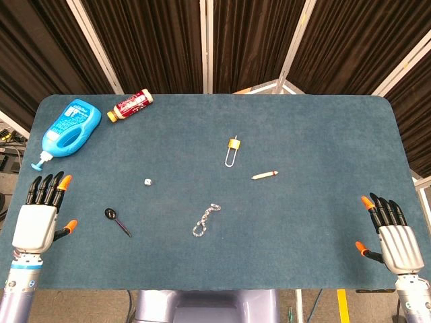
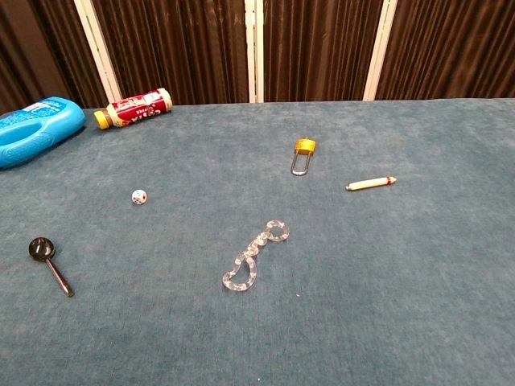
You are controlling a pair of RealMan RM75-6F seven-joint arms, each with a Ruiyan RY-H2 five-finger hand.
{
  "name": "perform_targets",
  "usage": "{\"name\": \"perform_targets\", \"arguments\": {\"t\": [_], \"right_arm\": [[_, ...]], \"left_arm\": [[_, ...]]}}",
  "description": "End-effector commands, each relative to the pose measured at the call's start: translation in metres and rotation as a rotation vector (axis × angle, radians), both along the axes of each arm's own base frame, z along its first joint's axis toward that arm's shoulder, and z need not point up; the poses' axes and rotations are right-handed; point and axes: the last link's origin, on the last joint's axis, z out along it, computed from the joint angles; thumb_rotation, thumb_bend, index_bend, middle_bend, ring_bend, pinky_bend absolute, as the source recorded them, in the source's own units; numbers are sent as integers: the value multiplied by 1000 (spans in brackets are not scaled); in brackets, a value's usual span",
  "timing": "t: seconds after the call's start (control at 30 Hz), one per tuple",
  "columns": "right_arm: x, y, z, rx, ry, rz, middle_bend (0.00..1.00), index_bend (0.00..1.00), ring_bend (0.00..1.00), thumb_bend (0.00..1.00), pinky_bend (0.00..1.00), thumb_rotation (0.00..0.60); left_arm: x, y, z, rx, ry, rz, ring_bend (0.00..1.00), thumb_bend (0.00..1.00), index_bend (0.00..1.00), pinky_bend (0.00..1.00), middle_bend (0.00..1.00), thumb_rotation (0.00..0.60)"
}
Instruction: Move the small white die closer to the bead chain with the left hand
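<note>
The small white die (image 1: 147,182) (image 2: 139,196) lies on the blue table left of centre. The clear bead chain (image 1: 205,221) (image 2: 253,259) lies nearer the front, to the die's right, well apart from it. My left hand (image 1: 42,217) hovers open at the front left edge, fingers spread, far left of the die. At the front right edge my right hand (image 1: 390,232) is open too, holding nothing. Neither hand shows in the chest view.
A black spoon (image 1: 117,221) (image 2: 50,263) lies between my left hand and the chain. A blue bottle (image 1: 67,130) and a red bottle (image 1: 130,105) lie at the back left. A gold padlock (image 1: 232,151) and a white pen (image 1: 264,175) lie right of centre.
</note>
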Motion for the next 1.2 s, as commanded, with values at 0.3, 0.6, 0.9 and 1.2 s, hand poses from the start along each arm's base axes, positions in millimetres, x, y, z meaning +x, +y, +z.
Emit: {"name": "perform_targets", "arguments": {"t": [0.3,0.6,0.9,1.2], "right_arm": [[0,0,1,-1,0,-4,0,33,0,94,0,600],[-3,-6,9,-26,-20,-25,0,34,0,94,0,600],[-9,-15,11,-30,-24,-53,0,33,0,94,0,600],[-16,-17,9,-15,-23,-80,0,33,0,94,0,600]], "left_arm": [[-2,2,-3,-15,2,13,0,154,0,0,0,600],[5,32,-13,-59,14,4,0,186,150,0,0,600],[30,106,-32,-147,98,3,0,257,266,0,0,600],[54,153,-72,-211,95,141,0,256,289,0,0,600]]}}
